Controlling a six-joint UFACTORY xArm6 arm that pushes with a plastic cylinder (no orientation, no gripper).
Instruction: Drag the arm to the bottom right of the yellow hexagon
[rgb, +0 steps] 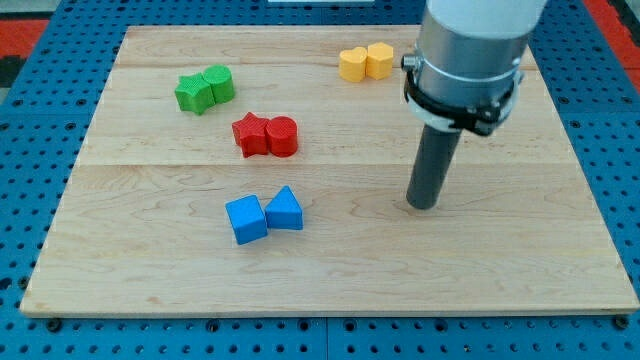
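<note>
Two yellow blocks touch near the view's top: a heart-like block (380, 59) on the left and a hexagon on the right. My tip (424, 205) rests on the wooden board (520, 260), well below and to the right of the yellow pair, apart from every block.
A green star (194, 93) and green cylinder (219, 83) touch at upper left. A red star (250, 133) and red cylinder (283, 136) touch at centre left. A blue cube (246, 219) and blue triangle (285, 209) touch below them. Blue pegboard (30, 120) surrounds the board.
</note>
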